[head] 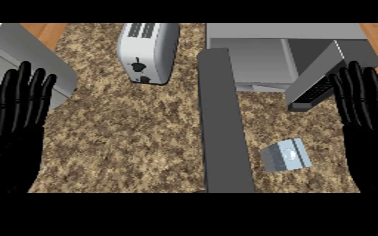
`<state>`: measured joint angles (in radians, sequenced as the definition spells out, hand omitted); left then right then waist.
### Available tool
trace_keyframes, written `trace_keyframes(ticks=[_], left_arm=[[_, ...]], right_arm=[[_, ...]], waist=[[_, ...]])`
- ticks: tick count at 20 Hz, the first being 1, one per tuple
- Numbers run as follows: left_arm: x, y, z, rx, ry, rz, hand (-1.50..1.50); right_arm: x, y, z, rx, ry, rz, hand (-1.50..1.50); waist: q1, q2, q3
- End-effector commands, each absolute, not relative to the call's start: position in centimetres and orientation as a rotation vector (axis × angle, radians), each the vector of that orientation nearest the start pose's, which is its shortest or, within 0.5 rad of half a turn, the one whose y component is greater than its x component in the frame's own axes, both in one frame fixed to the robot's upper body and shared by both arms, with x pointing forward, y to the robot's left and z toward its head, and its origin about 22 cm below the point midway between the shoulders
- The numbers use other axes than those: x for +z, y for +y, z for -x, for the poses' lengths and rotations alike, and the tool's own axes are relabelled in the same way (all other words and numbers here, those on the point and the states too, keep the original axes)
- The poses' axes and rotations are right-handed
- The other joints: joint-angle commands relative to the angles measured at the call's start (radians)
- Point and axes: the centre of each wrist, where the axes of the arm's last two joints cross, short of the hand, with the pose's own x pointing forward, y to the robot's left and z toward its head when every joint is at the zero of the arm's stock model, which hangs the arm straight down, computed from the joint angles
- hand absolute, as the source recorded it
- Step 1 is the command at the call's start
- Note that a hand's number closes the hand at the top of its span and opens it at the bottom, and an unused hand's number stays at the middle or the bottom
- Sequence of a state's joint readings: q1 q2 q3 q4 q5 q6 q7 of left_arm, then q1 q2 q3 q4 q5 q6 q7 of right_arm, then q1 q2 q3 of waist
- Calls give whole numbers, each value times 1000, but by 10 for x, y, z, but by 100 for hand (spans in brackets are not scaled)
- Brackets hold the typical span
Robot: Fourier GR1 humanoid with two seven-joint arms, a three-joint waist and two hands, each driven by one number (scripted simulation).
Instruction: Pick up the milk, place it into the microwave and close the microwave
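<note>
The milk (286,155) is a small grey-blue carton lying on the speckled counter (140,130) at the lower right. Behind it stands the grey microwave (255,55), whose door (223,125) swings open toward me as a long dark slab left of the carton. My right hand (359,110) rests open at the right edge, fingers up, to the right of and above the carton, not touching it. At the left edge my left hand (22,110) rests open, fingers up, far from the milk.
A silver toaster (148,51) stands at the back, left of the microwave. A dark panel with buttons (317,87) leans at the microwave's right side. A grey appliance (37,62) sits at the far left edge.
</note>
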<state>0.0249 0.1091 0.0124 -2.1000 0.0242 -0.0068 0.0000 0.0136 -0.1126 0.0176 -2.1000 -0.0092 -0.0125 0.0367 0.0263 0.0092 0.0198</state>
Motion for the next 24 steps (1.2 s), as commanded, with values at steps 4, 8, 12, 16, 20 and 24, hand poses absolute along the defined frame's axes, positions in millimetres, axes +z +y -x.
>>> trace_keyframes(ticks=[4,8,12,16,20,24], left_arm=[[110,254,-208,-78,-2042,-61,-150],[81,234,-214,201,-1925,71,-150],[77,230,-192,201,-1922,105,-150],[70,229,-167,195,-1921,133,-150],[58,207,-143,212,-1920,125,-150],[45,209,-133,200,-1910,133,-150]], right_arm=[[120,-232,-151,145,-2077,18,-150],[135,-239,-138,175,-1938,-94,-150],[123,-240,-118,172,-1914,-68,-150],[116,-247,-106,152,-1892,-65,-150],[107,-257,-97,141,-1857,-44,-150],[72,-246,-102,114,-1838,-63,-150]], waist=[[-35,-12,-20],[-45,-11,-21],[-32,-12,-20],[-29,-12,-20],[-29,-13,-20],[-26,-12,-20]])
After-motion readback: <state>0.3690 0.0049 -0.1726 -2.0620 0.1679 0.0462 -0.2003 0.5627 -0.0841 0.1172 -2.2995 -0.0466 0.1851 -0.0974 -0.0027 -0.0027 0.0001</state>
